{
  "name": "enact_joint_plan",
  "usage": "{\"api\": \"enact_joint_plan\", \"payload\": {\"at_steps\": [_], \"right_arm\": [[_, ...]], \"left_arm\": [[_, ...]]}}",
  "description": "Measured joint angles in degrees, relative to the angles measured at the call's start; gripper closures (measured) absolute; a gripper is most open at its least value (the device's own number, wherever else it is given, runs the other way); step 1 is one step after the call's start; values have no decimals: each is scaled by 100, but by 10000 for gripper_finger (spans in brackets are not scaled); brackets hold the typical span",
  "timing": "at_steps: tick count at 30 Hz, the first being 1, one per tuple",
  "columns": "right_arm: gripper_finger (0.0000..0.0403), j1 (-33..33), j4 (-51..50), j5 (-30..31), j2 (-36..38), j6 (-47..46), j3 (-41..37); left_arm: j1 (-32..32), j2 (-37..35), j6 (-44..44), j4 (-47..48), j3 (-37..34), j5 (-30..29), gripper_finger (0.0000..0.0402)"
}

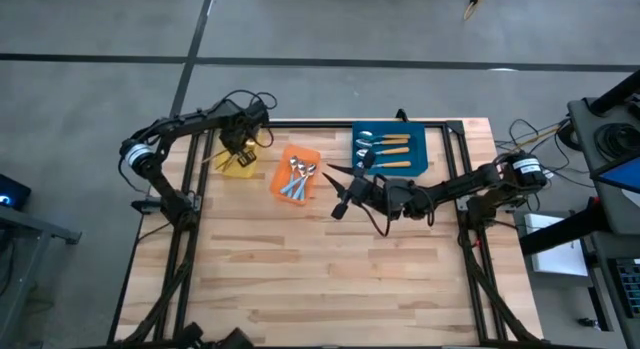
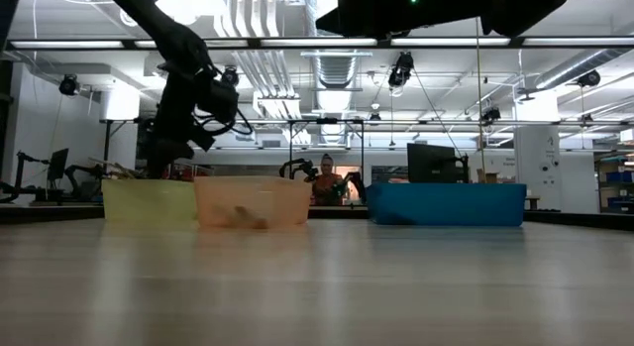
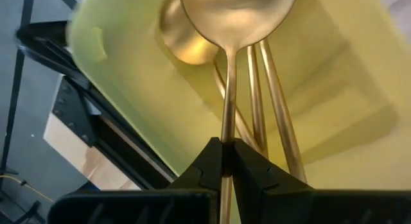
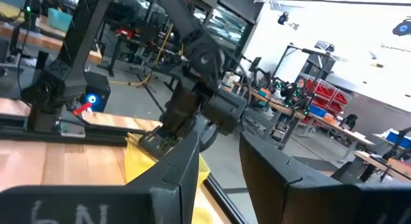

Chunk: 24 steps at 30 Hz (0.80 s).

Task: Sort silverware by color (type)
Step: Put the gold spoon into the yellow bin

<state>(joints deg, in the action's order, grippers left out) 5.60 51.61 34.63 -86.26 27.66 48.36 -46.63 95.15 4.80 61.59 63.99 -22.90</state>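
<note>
My left gripper [image 1: 238,152] reaches steeply down into the yellow bin [image 1: 240,169] at the table's far left and is shut on a gold spoon [image 3: 231,18]. More gold spoons [image 3: 276,115] lie on the floor of the yellow bin [image 3: 115,70]. Several blue-handled spoons [image 1: 298,179] lie in the orange bin [image 1: 300,150]. Orange-handled spoons [image 1: 392,149] lie in the blue bin [image 1: 420,131]. My right gripper [image 1: 338,192] hangs open above the middle of the table, just right of the orange bin, with nothing between its fingers [image 4: 180,166]. My left gripper pinches the gold spoon's thin handle [image 3: 227,131] between its two fingertips, a little way behind the bowl. The fingers come from above, slanting steeply down, and cross the handle. Whether the bowl [image 3: 234,15] touches the floor of the yellow bin, I cannot tell.
The three bins stand in a row along the table's far side: the yellow bin [image 2: 149,200], the orange bin [image 2: 253,200] and the blue bin [image 2: 446,202]. Bare wooden tabletop [image 1: 320,279] fills the near half. A black frame rail [image 3: 96,128] runs beside the yellow bin.
</note>
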Motion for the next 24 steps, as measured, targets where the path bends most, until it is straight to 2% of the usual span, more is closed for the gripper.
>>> {"api": "enact_joint_plan", "payload": {"at_steps": [5, 11, 24], "right_arm": [[298, -101, -84, 1, 2, 0, 0], [298, -217, -154, 4, 1, 185, 0], [311, -479, -215, -2, 22, 256, 0]], "left_arm": [[-3, 94, -251, 398, 467, 118, 400], [-9, 86, -431, 843, 566, 502, 400], [-155, 114, -555, 717, 557, 509, 400]]}}
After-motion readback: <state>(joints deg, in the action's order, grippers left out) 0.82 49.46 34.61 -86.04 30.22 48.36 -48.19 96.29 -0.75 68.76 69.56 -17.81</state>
